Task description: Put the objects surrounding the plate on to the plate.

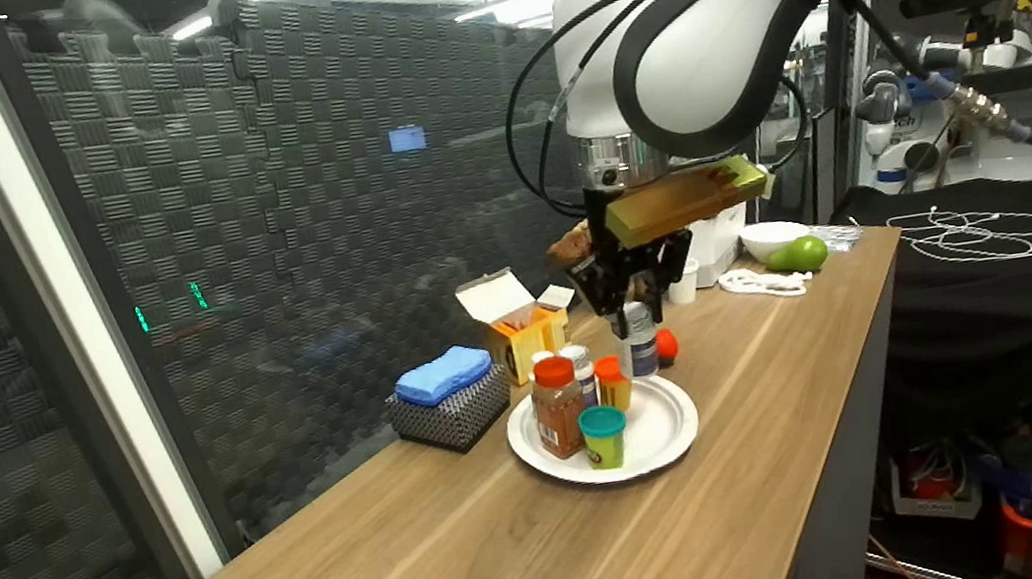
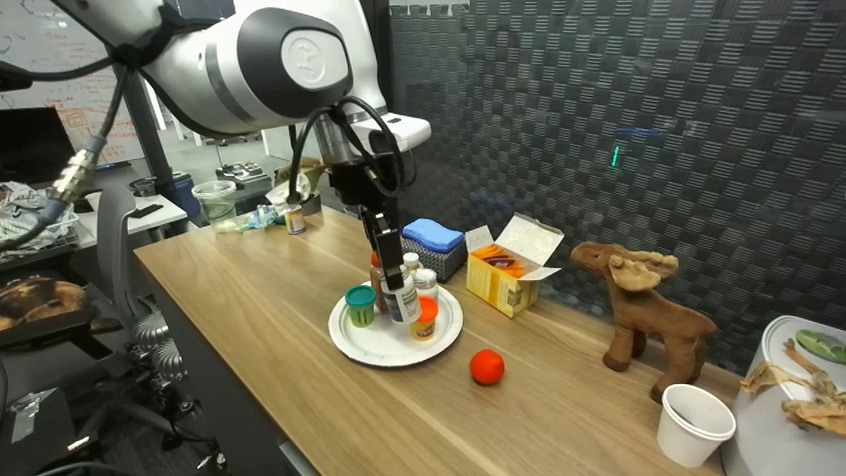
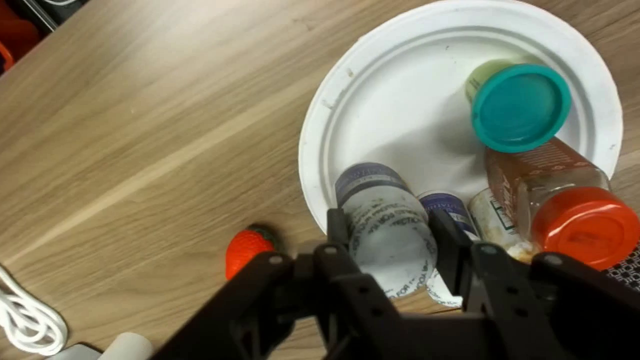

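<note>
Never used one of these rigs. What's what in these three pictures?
The big white machine is a robot arm, ending in a two-fingered gripper. Both exterior views come from cameras outside the robot. The wrist view looks down from the arm's own wrist, so the gripper enters from the bottom edge.

The gripper is closed on a white bottle, held over a plate; I can't tell whether its base touches. On the plate stand a green cup, a brown red-capped bottle and an orange-lidded tub. Beside the plate, on the wooden tabletop, lies a small red round item. Farther along are an open yellow box and a brown plush toy.
</note>
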Controlling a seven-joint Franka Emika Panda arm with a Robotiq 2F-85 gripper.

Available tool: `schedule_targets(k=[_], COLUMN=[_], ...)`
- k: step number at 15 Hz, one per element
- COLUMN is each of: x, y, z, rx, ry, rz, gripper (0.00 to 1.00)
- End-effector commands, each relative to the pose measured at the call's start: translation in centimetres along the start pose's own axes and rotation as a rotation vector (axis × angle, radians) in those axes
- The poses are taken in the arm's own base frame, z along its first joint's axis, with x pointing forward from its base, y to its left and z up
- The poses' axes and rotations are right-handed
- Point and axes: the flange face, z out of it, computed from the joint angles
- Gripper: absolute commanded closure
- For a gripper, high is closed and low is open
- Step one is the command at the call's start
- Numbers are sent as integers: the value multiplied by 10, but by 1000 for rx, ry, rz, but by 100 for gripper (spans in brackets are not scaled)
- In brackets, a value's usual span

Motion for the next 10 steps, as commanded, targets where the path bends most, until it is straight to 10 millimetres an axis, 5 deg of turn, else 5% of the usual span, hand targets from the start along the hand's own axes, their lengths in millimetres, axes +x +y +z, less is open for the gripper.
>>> schedule_targets(k=[1,10], x=[8,2], y=[-13,-11], z=[2,-4], rx=[16,42], ry=[-10,29], rz=[-56,-67], gripper=[81,81])
